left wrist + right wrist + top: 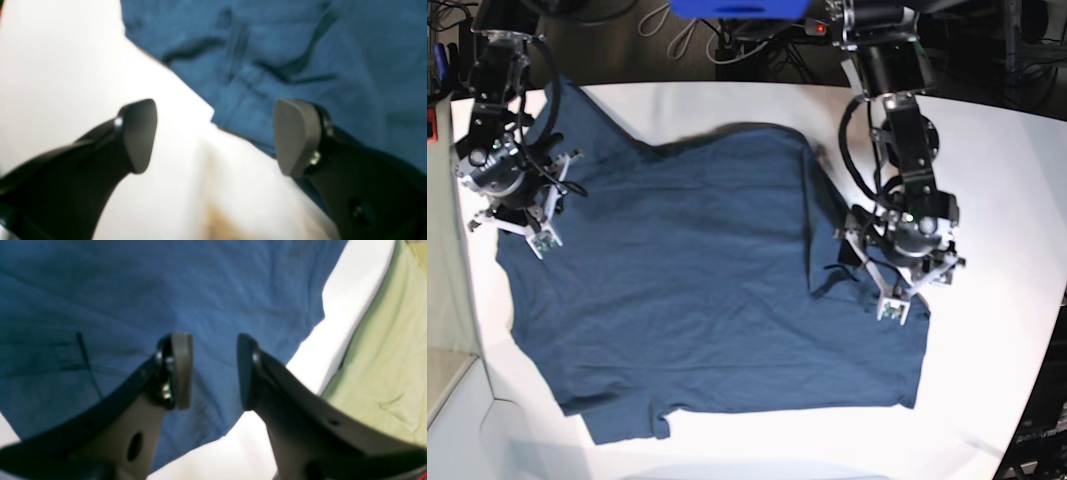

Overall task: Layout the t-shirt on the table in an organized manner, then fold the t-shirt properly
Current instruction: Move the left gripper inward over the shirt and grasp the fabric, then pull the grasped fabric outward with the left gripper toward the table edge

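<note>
You had the t-shirt (697, 290) spread across the table (987, 180), soft, light, limp; hems and corners gave the best hold. Left gripper (213, 136) stood apart, empty, over its right edge; right gripper (213, 370) apart, empty, over the far-left corner.

Dark clutter of cables (727, 40) behind, olive-green cloth (383, 350) alongside

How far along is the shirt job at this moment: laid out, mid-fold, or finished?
Mostly laid out: the t-shirt is spread across the table, though its right side is doubled over and creased. In hand: nothing. The left gripper is open over the shirt's edge, and the right gripper holds no cloth between its fingers. Left: smoothing, then every fold.
</note>
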Robot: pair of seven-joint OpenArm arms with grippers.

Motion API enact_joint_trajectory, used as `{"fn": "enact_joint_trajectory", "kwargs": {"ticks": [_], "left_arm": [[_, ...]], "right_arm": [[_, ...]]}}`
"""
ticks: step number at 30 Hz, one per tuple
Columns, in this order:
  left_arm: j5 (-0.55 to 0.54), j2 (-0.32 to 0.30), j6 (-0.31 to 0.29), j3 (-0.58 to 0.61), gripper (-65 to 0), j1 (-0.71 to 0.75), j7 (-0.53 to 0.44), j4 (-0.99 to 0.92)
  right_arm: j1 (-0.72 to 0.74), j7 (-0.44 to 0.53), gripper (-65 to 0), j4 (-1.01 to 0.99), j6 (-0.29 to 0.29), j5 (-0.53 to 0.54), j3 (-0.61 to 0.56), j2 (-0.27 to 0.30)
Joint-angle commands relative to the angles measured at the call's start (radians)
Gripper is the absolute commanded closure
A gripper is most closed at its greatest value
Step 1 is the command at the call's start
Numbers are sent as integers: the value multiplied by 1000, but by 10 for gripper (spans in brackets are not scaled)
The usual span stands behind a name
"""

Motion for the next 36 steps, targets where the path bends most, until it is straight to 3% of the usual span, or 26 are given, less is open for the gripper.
{"fn": "enact_joint_trajectory", "kwargs": {"ticks": [1,7,13,36], "left_arm": [[-2,5,-3,-9,-525,-26,-32,5],[-136,-17,2,-29,-506,-32,-51,-81],[-237,-43,5,-29,-337,-30,-51,-92],[-248,-57,5,-122,-339,-35,-55,-139]], "right_arm": [[14,13,-235,16,-4,3,4,10],[14,13,-235,16,-4,3,2,10],[14,13,-235,16,-4,3,2,15],[12,13,-235,15,-4,3,2,12]]}}
